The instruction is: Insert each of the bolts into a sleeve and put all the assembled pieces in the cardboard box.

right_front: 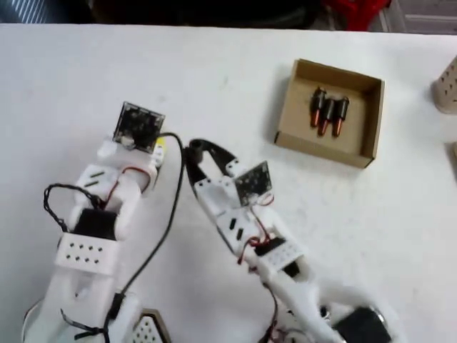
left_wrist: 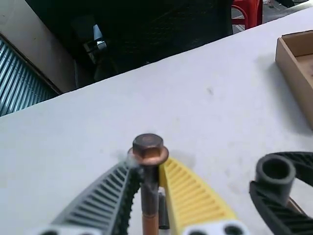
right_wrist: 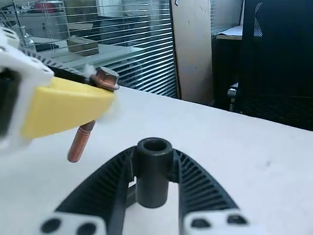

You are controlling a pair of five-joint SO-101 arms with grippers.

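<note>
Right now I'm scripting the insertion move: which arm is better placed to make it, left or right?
Probably left: the left gripper holds the bolt, threaded end free, beside the sleeve that the right gripper holds upright, bore open.

No text, label, number or sign can be read in any of the views. In the high view, the cardboard box (right_front: 321, 148) at the upper right has plain brown walls. The dark circuit board (right_front: 138, 123) left of centre and the second board (right_front: 254, 181) at centre carry only marks too small to make out.
</note>
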